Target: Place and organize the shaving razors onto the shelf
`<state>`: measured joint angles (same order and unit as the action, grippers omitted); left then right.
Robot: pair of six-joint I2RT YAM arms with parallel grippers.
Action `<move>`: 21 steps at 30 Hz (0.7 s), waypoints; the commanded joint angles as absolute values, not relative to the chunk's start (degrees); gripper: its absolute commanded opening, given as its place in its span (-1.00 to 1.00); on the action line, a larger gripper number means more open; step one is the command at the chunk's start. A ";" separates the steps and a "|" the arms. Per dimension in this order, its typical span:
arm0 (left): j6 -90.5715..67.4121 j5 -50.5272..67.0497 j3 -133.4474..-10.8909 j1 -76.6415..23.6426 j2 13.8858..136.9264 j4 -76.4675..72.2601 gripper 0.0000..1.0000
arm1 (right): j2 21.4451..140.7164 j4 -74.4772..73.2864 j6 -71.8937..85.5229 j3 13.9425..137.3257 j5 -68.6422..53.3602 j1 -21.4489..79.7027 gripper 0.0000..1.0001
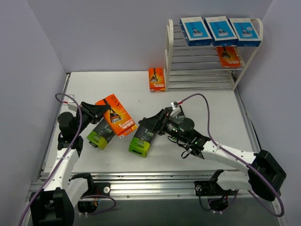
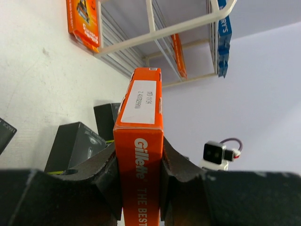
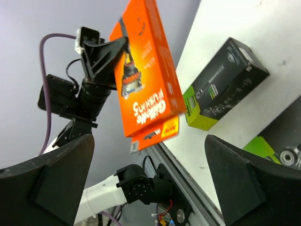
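One orange razor pack, the held orange pack [image 1: 118,116], is clamped by its narrow end between the fingers of the left gripper [image 1: 102,113], lifted off the white table [image 1: 211,108]. In the left wrist view its long axis runs across the fingers, slanting toward the front right of the table.

The cream shelf stands at the far right corner of the table. Three blue packs [image 1: 221,30] sit side by side on its top tier. A second orange pack [image 1: 228,56] lies on a lower tier, at the right end. A third orange pack [image 1: 156,78] stands on the table just beside the shelf's left post.

The shelf lies well away from the left gripper, farther back and to the right, so the held pack would have to travel diagonally across the table. The open space on the lower tier, left of the second orange pack, looks like the natural spot for it.

The right gripper [image 1: 148,125] is nearer the shelf. Its fingers are spread wide with nothing between them, and it hovers well above one of the black packs [image 1: 142,140]. Another black pack lies partly under the held orange pack, near the left gripper.
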<state>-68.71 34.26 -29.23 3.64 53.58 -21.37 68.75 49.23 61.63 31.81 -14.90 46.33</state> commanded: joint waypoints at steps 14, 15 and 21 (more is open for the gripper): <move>-68.82 20.66 -32.87 -4.39 54.41 -25.14 -0.95 | 77.43 49.13 73.04 36.91 -0.26 56.07 0.68; -68.56 20.57 -32.78 -4.66 54.32 -25.05 -0.95 | 77.78 49.39 73.39 37.44 0.87 56.16 0.67; -66.71 19.25 -31.90 -5.80 53.79 -24.00 -0.95 | 81.03 51.67 75.23 38.50 2.28 56.51 0.48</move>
